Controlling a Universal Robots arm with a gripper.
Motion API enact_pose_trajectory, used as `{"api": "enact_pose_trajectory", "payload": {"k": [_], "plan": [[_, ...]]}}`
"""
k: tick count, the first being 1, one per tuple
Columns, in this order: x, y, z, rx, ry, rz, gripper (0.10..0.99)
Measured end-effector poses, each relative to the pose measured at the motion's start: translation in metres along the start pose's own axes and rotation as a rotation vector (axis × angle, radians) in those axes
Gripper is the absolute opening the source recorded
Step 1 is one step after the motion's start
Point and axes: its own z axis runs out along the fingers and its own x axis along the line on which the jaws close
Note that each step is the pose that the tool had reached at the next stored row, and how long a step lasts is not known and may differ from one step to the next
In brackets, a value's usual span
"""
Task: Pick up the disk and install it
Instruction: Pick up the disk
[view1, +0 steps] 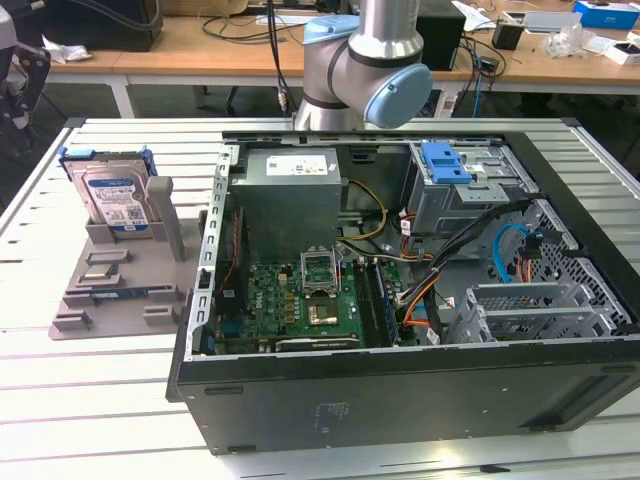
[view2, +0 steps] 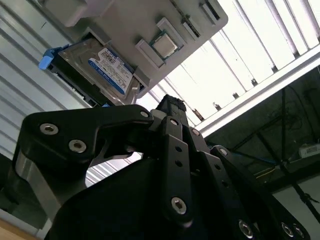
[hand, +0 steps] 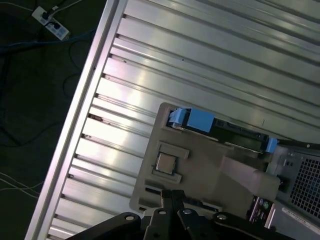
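Slatted metal table (view1: 100, 400) carries an open computer case (view1: 400, 400). On the exterior view's left of the case sits a grey holder (view1: 125, 305). The disk (view1: 115, 195) stands upright in it, with blue rails and its white-and-blue label facing out. The gripper (hand: 171, 194) hangs above the holder, fingers pressed together on nothing, clear of the disk.

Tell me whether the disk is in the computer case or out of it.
Out. The disk stands in the grey holder on the table, at the exterior view's left of the open computer case.
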Motion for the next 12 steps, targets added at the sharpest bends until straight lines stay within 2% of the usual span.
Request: {"api": "enact_pose_trajectory", "payload": {"k": [12], "plan": [[0.0, 0.0, 0.0, -0.002, 0.0005, -0.093, 0.106]]}}
